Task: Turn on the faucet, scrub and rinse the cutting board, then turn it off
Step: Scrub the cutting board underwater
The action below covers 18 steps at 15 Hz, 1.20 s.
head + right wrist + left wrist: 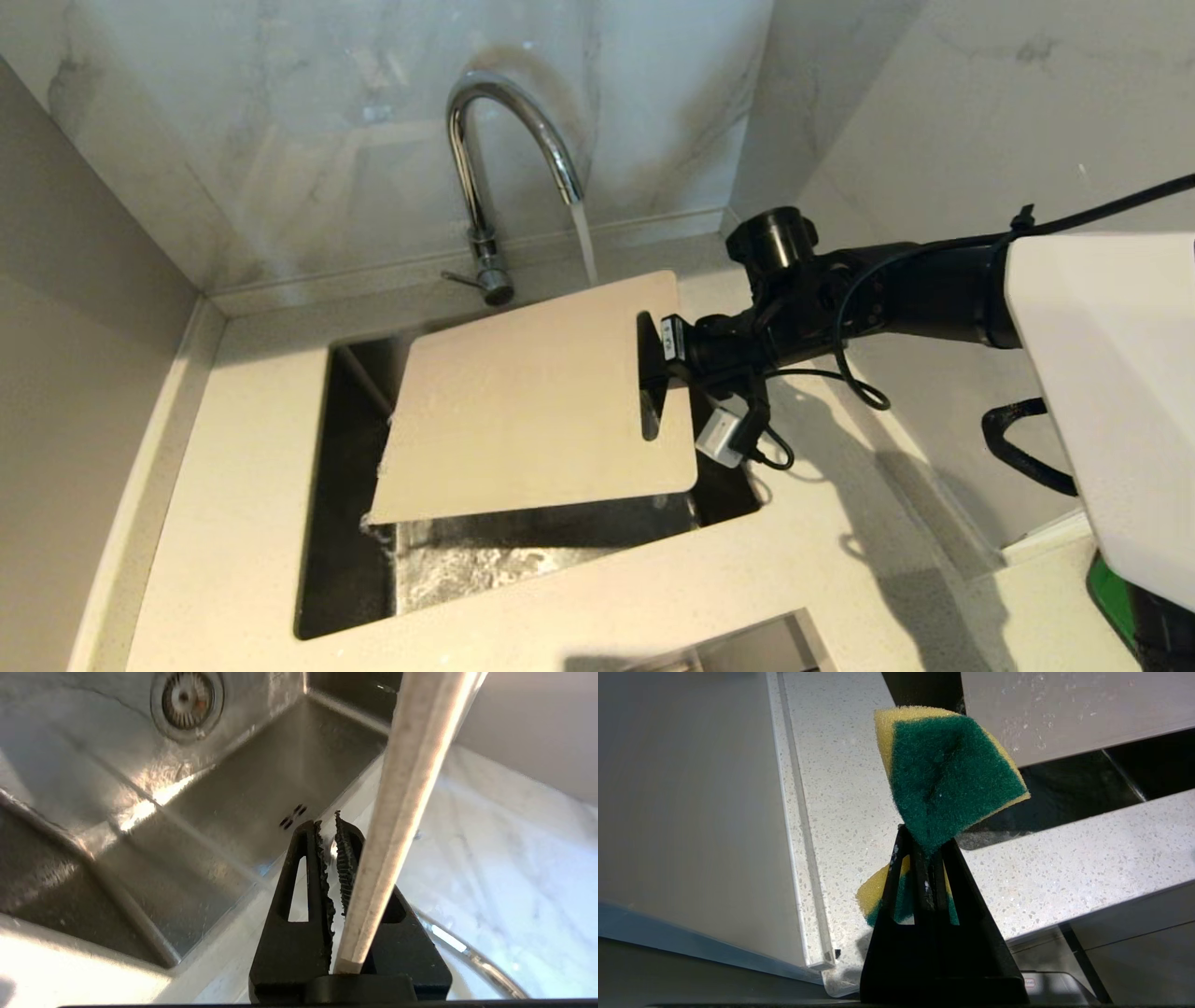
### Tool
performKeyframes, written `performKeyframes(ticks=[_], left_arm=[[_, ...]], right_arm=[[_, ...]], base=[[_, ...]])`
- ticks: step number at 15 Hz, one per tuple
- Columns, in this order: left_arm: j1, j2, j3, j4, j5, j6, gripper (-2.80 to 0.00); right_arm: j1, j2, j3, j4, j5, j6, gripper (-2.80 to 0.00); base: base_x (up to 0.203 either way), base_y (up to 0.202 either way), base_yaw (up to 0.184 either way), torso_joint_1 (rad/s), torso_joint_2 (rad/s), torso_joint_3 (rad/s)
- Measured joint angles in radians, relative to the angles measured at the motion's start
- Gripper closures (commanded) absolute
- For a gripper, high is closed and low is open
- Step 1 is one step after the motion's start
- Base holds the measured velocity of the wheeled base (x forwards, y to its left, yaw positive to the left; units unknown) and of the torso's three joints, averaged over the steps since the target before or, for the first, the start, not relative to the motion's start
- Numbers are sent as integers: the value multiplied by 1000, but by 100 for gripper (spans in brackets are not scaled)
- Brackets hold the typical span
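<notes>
Walls: smooth grey-white marble tiles are seen behind and beside the sink.
Tabletop (233, 560): pale speckled stone is cut out around the sink.
Writing: a small white tag is seen on the right arm, but its marks cannot be read.
Sink (355, 560): a deep, shiny steel box is seen, with a wet floor and a round drain (187, 697).
Faucet (509, 121): a tall chrome arch is seen at the back, with a thin lever near its base; water is poured from it behind the far edge of the board.
Cutting board (532, 401): a thin, flat, cream board with round corners is held tilted over the sink.
Right claw (656, 369): it is clamped on the board at the slot handle.
Left claw (924, 858): it is shut tight on a soft green-and-yellow sponge (948, 770), above the tabletop.
</notes>
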State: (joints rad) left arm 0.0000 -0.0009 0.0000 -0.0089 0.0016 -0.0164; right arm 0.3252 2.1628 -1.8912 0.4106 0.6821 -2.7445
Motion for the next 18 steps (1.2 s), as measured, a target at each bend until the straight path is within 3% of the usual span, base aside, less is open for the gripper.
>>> performKeyframes(ticks=[18], left_arm=[[0, 0, 0, 0, -1, -4, 0]], right_arm=[[-13, -157, 217, -4, -11, 0, 0]], base=[[0, 0, 0, 0, 0, 0]])
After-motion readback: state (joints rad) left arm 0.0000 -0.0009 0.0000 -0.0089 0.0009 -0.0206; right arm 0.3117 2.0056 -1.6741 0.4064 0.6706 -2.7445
